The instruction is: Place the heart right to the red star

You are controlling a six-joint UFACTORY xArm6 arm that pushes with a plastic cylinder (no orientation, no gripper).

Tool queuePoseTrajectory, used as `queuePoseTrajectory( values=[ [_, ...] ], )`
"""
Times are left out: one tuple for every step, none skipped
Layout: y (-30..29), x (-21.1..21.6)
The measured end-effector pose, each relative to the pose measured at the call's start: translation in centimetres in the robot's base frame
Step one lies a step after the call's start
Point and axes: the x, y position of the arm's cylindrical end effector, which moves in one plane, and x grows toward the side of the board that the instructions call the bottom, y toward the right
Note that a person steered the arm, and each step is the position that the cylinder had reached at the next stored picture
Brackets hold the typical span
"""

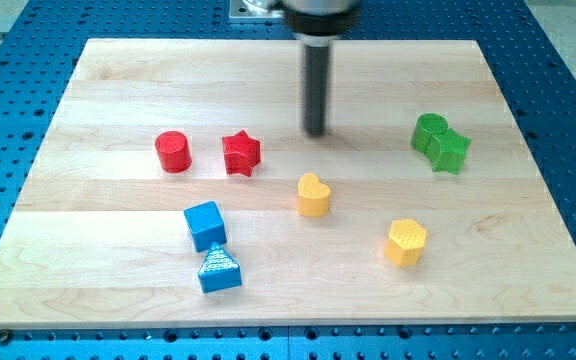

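The yellow heart lies near the board's middle, below and to the right of the red star. My tip stands above the heart and to the right of the star, touching neither block. The rod rises straight toward the view's top.
A red cylinder sits left of the star. A blue cube and a blue triangle lie at lower left. A yellow hexagon is at lower right. A green cylinder touches a green star at right. The wooden board sits on a blue perforated table.
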Motion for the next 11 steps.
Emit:
queuePoseTrajectory(
  values=[
    [1.6, 5.1],
    [1.6, 10.5],
    [1.5, 14.9],
    [-1.5, 15.2],
    [-2.3, 12.9],
    [-5.1, 10.2],
    [-4.2, 11.1],
    [-5.0, 13.6],
    [-8.5, 12.1],
    [-9.1, 9.3],
    [-9.1, 9.7]
  ],
)
